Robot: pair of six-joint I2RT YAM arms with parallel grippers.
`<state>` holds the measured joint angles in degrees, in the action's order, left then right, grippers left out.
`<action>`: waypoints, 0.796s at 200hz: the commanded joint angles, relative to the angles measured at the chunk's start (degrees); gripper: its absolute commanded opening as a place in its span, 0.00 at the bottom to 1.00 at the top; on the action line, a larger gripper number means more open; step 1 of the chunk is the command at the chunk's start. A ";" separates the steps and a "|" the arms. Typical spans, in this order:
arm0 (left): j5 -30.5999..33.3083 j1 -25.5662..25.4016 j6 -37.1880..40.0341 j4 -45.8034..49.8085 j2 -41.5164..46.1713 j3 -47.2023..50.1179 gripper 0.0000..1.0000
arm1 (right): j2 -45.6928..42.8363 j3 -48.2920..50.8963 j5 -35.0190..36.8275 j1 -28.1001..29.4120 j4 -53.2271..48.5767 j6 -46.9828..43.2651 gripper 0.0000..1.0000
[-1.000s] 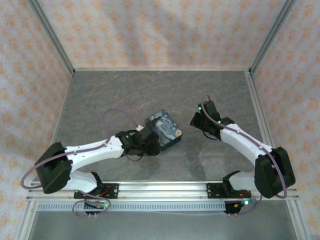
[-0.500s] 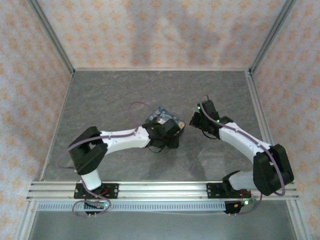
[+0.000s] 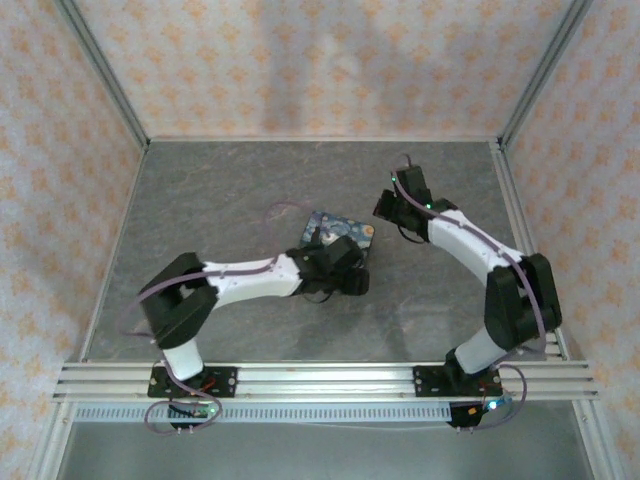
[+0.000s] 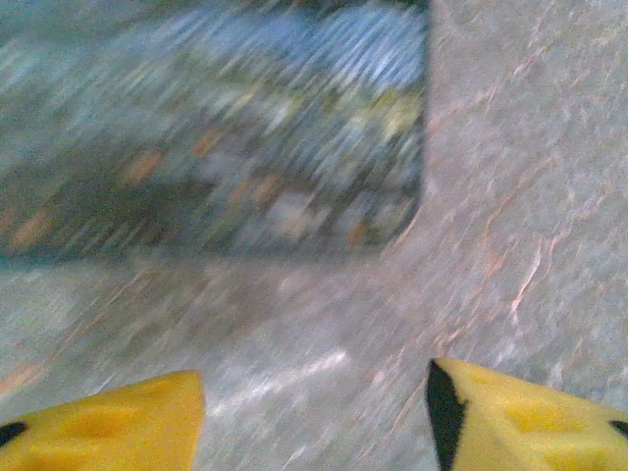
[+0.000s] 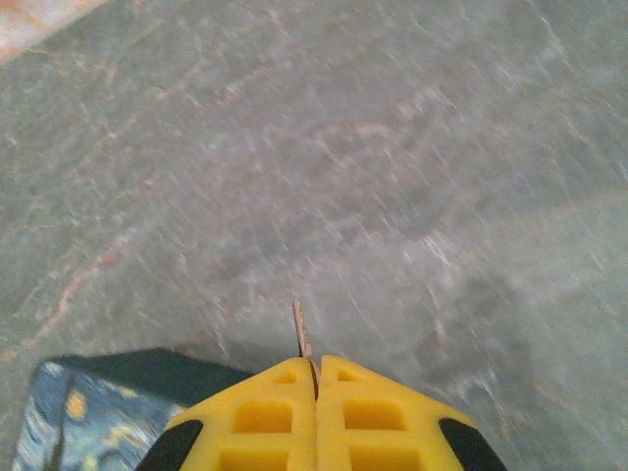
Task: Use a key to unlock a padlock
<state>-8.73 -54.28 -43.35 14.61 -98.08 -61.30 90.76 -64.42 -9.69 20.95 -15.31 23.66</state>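
Observation:
The padlock [image 3: 338, 229], a dark-blue block printed with a starry-night painting, lies on the grey table floor near the middle. In the left wrist view it is a blurred block [image 4: 245, 128] beyond my fingertips. My left gripper [image 3: 343, 260] sits at the padlock's near side, open [image 4: 314, 417], with bare floor between its yellow fingers [image 4: 108, 422]. My right gripper [image 3: 383, 208] hovers right of the padlock, shut [image 5: 316, 365] on the key [image 5: 300, 329], whose thin pale blade pokes out ahead. A corner of the padlock [image 5: 78, 422] lies at the lower left of the right wrist view.
The grey stone-patterned floor [image 3: 230, 190] is fenced by aluminium posts and patterned walls. A purple cable [image 3: 285, 207] loops over the floor left of the padlock. The metal rail [image 3: 320, 380] with both arm bases runs along the near edge.
My left arm swung right and round to the padlock's near side, and its jaws widened. The padlock shifted and turned slightly toward the back. My right gripper moved toward the back with the key.

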 commanded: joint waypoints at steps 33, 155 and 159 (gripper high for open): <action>6.88 0.55 1.08 -11.84 12.98 16.82 0.87 | 10.30 -7.68 -2.23 0.93 0.97 -2.60 0.00; 8.86 5.52 14.84 -50.31 1.09 28.04 0.93 | 21.08 -15.18 -1.24 2.26 1.84 -6.30 0.00; 8.68 5.50 15.20 -51.96 0.59 28.40 0.93 | 21.20 -15.25 -1.12 2.34 1.93 -6.38 0.00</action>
<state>-1.50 -49.15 -32.82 -26.52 -94.15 -33.54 110.54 -77.28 -11.79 22.65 -14.09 18.94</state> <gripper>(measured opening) 0.929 0.049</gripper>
